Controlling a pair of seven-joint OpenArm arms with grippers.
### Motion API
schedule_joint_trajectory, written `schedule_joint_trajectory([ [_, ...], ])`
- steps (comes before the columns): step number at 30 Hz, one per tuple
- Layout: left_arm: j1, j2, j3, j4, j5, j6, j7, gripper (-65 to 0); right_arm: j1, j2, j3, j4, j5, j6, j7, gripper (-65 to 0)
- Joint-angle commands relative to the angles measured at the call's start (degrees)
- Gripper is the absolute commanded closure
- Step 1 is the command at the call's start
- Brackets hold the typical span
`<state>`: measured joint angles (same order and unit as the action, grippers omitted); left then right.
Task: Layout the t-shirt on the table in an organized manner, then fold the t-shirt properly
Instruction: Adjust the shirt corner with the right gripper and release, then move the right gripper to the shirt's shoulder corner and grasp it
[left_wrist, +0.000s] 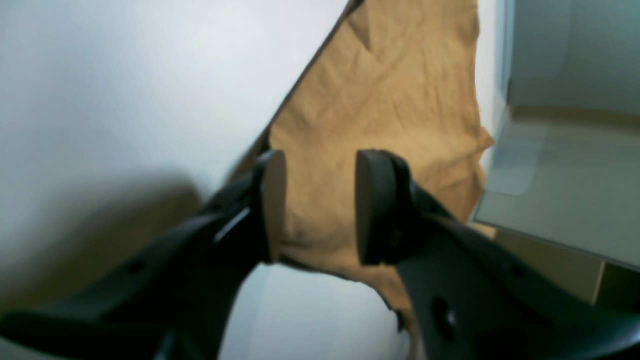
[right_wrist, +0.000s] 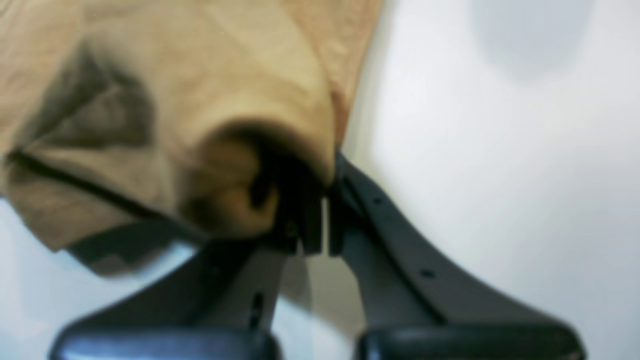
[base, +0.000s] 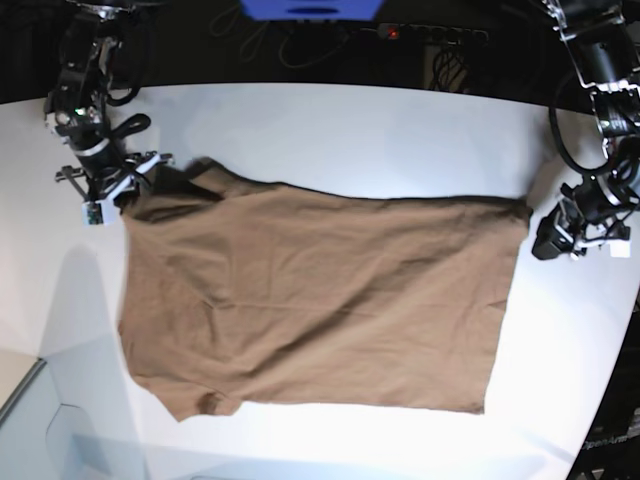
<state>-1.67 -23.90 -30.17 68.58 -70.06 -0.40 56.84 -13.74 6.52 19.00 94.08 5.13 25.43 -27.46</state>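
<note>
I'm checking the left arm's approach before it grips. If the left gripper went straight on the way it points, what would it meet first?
Most likely the t-shirt: the left gripper stands open with brown cloth filling the gap between its pads. Depth is unclear, so whether it meets cloth or the table beside the hem is uncertain.

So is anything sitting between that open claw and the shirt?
Nothing visible. The left claw hangs open right over the t-shirt corner, with only bare cloth between its fingers. The right claw is already shut on the t-shirt.
</note>
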Motion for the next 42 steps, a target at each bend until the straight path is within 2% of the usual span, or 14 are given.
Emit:
schedule_joint_trajectory([
  [1, -0.9, -1.2, -0.3, 0.8, -3.0, 1.0, 0.2, -22.9, -0.3, 0.6, 0.1, 1.9, 0.7, 0.1, 0.5, 0.0],
  [7, -1.3, -1.2, -0.3, 1.4, -3.7, 0.7, 0.6, -22.9, 1.3, 0.8, 0.1, 2.0, 0.5, 0.1, -5.7, 0.0],
  [12, -1.1, -1.1, -0.4, 3.5, -6.0, 0.6, 0.6, -22.9, 4.0, 2.8, 0.2, 2.0, 0.5, 0.1, -5.7, 0.0],
  [13, -1.0, -1.1, -0.4, 3.7, -6.4, 0.6, 0.6, -22.9, 4.7, 3.1, 0.2, 2.0, 0.5, 0.1, -5.7, -1.7],
  [15, -1.1, -1.1, -0.4, 3.7, -6.6, 0.6, 0.6, -22.9, 6.1, 4.3, -0.1, 2.0, 0.5, 0.1, -5.7, -8.4],
  [17, -0.9, -1.1, -0.4, 3.6, -6.6, 0.6, 0.6, -22.9, 7.1, 4.8, -0.2, 2.0, 0.5, 0.1, -6.0, -18.1],
  [21, -0.9, -1.1, -0.4, 2.9, -6.6, 0.6, 0.6, -22.9, 10.4, 4.9, -0.1, 2.1, 0.5, 0.1, -10.0, -36.2],
  [24, -0.2, -1.1, -0.4, 2.9, -6.6, 0.6, 0.5, -22.9, 12.0, 5.5, 0.1, 2.5, 0.5, 0.1, -13.9, -42.3],
  [27, -0.1, -1.2, -0.4, 2.9, -6.6, 0.6, 0.6, -22.9, 11.8, 7.0, 0.2, 2.3, 0.5, 0.1, -16.4, -44.5],
  [34, -0.1, -1.2, -0.4, 2.9, -6.6, 0.6, 0.6, -22.9, 6.4, 6.7, 5.0, 3.0, 1.0, 0.1, -16.4, -44.4],
  [42, -0.1, -1.2, -0.4, 2.9, -6.5, 0.6, 0.5, -22.9, 2.1, 5.2, 5.5, 2.8, 0.7, 0.1, -16.4, -44.7],
])
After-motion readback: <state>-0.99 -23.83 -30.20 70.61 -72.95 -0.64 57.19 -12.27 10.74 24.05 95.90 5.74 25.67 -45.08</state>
